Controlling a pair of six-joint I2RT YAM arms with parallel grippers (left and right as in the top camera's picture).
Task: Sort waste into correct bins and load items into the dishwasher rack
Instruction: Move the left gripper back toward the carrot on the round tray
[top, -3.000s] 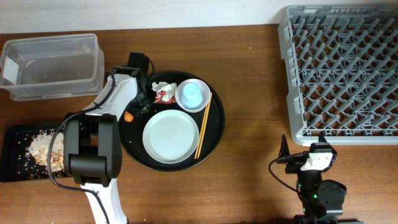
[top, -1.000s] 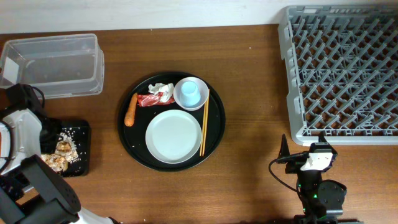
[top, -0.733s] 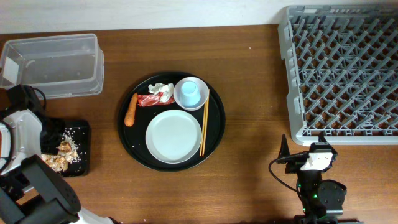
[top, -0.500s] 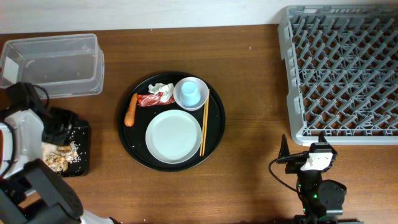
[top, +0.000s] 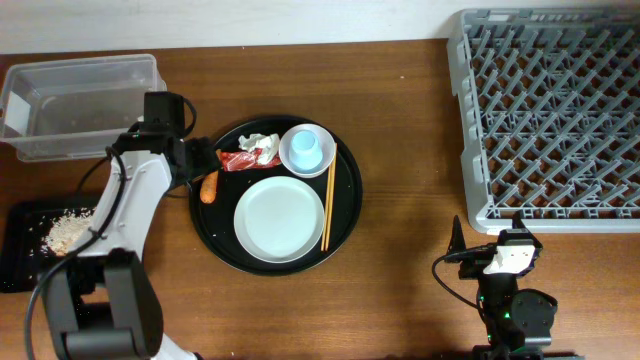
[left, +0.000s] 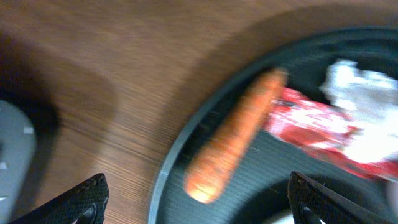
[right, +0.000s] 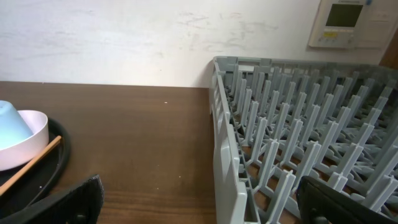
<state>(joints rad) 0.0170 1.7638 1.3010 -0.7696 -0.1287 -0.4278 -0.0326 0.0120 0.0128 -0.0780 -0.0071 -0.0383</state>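
Note:
An orange carrot (top: 209, 186) (left: 239, 140) lies at the left edge of the round black tray (top: 350, 200). Beside it are a red wrapper (top: 238, 160) (left: 308, 124) and a white tissue (top: 262, 143) (left: 364, 124). My left gripper (top: 197, 163) (left: 202, 202) hovers open just over the carrot, holding nothing. A white plate (top: 281, 220), chopsticks (top: 327, 197) and a white bowl (top: 296, 163) with a light blue cup (top: 307, 150) share that tray. Rice scraps (top: 65, 230) lie in the flat black tray (top: 25, 270). My right gripper (top: 488, 240) (right: 208, 205) rests open near the grey rack (top: 550, 120) (right: 280, 124).
A clear plastic tub (top: 85, 105) stands at the far left, behind the flat black tray. The rack fills the far right corner. Bare wooden tabletop (top: 410, 150) lies between the round tray and the rack.
My left arm swung from the flat black tray across to the round tray's left edge, above the carrot, and its jaws opened wide. The right arm stayed still.

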